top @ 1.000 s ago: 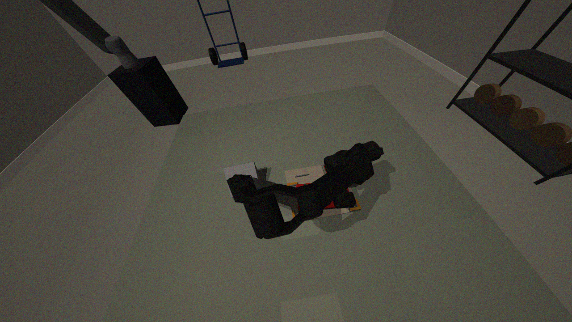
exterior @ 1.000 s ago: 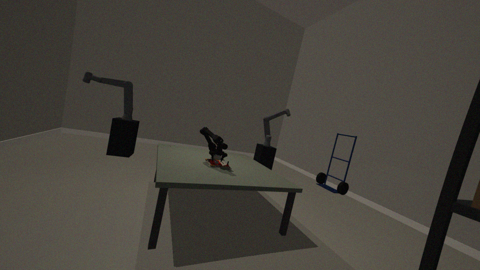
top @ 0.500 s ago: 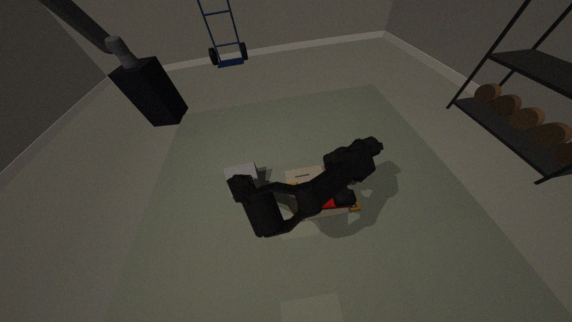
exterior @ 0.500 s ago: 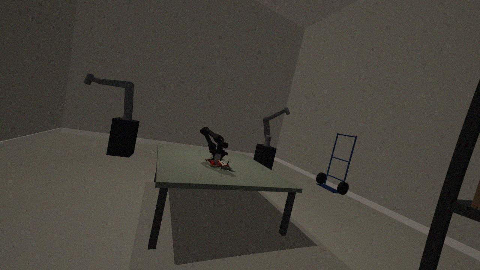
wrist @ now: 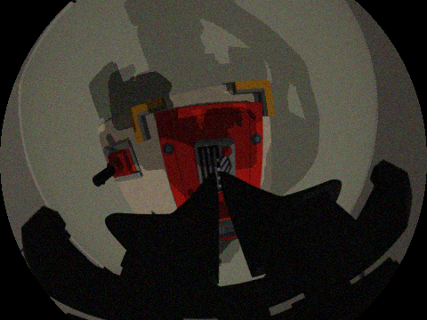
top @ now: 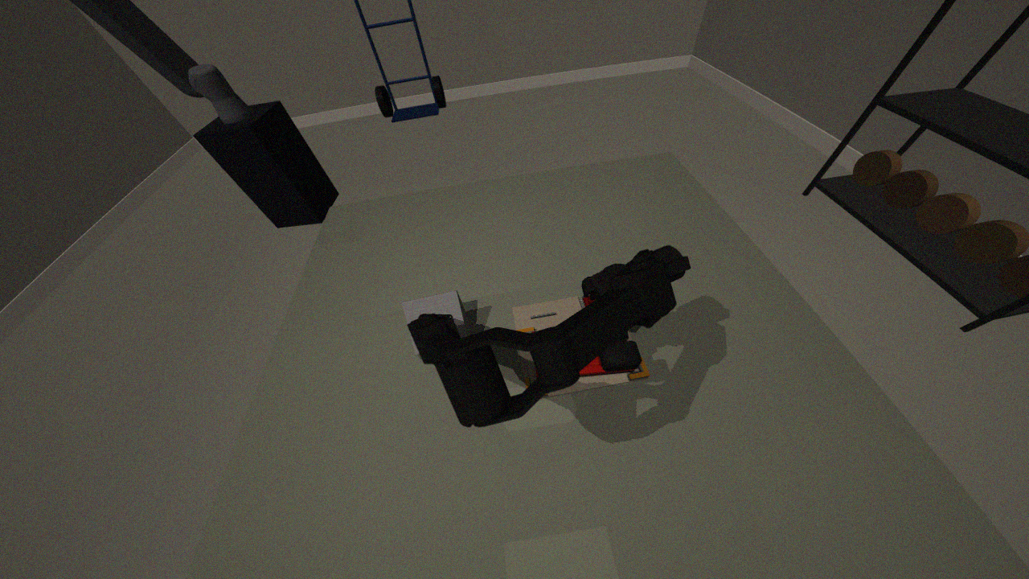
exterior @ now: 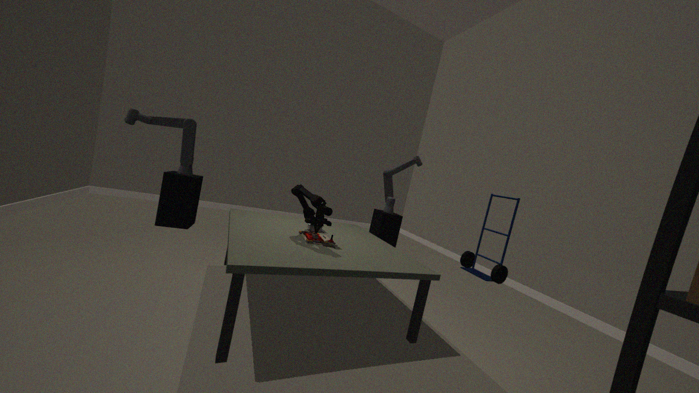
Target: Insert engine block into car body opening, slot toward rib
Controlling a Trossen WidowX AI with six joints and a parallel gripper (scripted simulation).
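The red car body (top: 600, 367) (exterior: 307, 236) (wrist: 182, 160) lies on a pale board (wrist: 149, 188) (top: 528, 311). The engine block (wrist: 207, 160), grey with dark stripes and a small red knob, sits in the opening in the middle of the body. Whether it is fully down cannot be told, and the rib is not discernible. My gripper (wrist: 217, 177) (exterior: 317, 231) is shut and empty, its fingertips together above the block's near end and hiding part of it. Contact with the block cannot be told. In the top view the arm hides the fingertips.
Orange corner brackets (wrist: 269, 95) (wrist: 139, 124) stand around the body. A small red part (wrist: 122, 163) in a grey holder, with a black knob (wrist: 103, 176), stands beside it. A light box (top: 437, 305) stands by the arm's base. A rod (top: 543, 315) lies on the board.
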